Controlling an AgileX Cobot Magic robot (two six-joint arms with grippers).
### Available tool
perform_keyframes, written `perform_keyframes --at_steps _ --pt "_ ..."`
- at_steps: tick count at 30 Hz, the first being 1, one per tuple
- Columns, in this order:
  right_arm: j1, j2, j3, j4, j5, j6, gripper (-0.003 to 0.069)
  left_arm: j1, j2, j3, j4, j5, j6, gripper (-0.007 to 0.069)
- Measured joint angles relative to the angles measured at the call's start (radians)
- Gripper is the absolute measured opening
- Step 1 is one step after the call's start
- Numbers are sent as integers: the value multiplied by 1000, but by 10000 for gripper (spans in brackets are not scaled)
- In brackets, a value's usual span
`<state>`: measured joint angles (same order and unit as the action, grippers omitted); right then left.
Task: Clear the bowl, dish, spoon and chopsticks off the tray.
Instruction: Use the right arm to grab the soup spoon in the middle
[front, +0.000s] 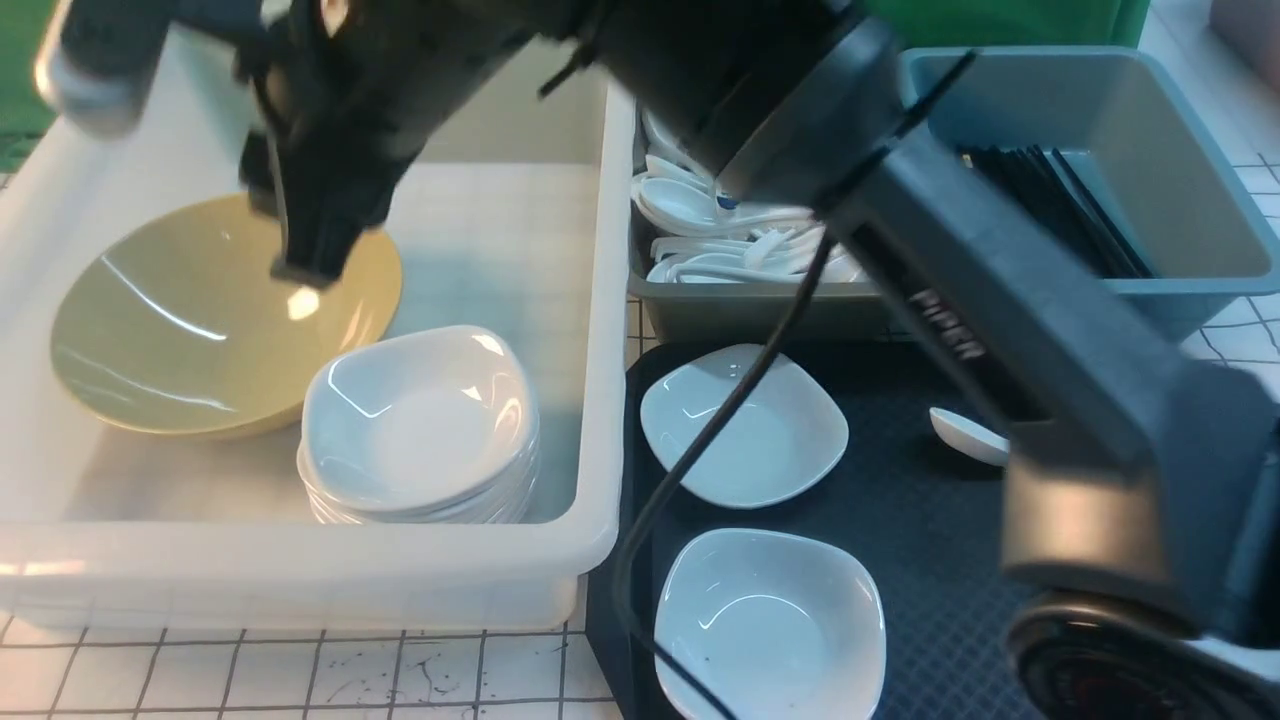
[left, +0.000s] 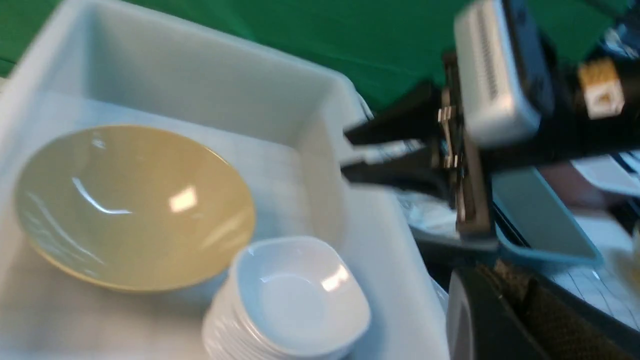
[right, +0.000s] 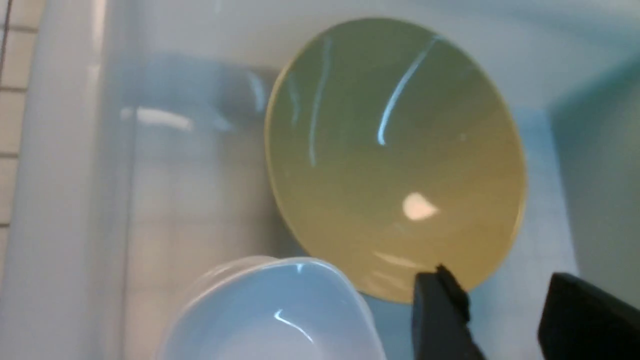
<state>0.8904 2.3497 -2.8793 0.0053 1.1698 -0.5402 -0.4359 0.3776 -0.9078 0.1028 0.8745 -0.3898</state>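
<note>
I have my right arm (front: 980, 290) stretched diagonally over the tray (front: 940, 590) and across to the white tub (front: 300, 560), with the right gripper (left: 352, 154) hanging above the tub. Its 2 fingers stand partly open with a clear gap between them, and I have nothing in its grip. My left gripper (left: 490, 280) is shut at the edge of its own wrist view, with no object visible in its grip.

The mustard-yellow bowl (front: 210, 330) is off the tray and inside the tub, sitting tilted. Near it, on the tub floor, is a stack of white squarish dishes (front: 420, 430); from the front, the stack overlaps the bowl's edge.

On the tray I see 2 more white squarish dishes: the farther dish (front: 745, 425) and the nearer dish (front: 770, 625), apart from each other. The white soup spoon (front: 968, 437) lies on the tray too, partly hidden behind my right arm.

Beyond the tray, the grey bin (front: 760, 312) holds a pile of white soup spoons (front: 740, 245), 1 of them showing a blue mark. Beside it, the blue-grey bin (front: 1190, 190) holds a bundle of black chopsticks (front: 1065, 215).
</note>
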Motion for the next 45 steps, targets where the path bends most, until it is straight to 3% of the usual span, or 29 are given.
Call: perform_keyframes --at_steps 5,9,19,23,24,28,33,37,40,45 --pt "-1 -75 41 -124 1 214 120 0 94 0 -156 -10 113 0" --pt "-10 -244 253 -182 1 312 39 0 157 0 -239 -14 155 0" --pt "-29 -883 1104 -226 1 449 24 0 352 0 -384 -15 301 0" --pt "-89 -1034 1339 -268 1 488 24 0 417 0 -488 -32 399 0" --pt "-169 -1077 1452 -271 1 493 24 0 455 0 -563 -50 454 0" --pt "-373 -1070 1604 -206 0 422 25 -5 535 0 -708 -66 587 0" --pt "-673 -931 1664 41 -8 219 30 -67 645 0 -781 -90 704 0" --pt "-760 -881 1664 80 -38 127 36 -94 660 0 -769 -99 711 0" --pt "-771 -870 1664 85 -49 46 42 -98 660 0 -744 -105 708 0" --pt "-771 -870 1664 96 -91 18 55 -99 660 0 -714 -105 700 0"
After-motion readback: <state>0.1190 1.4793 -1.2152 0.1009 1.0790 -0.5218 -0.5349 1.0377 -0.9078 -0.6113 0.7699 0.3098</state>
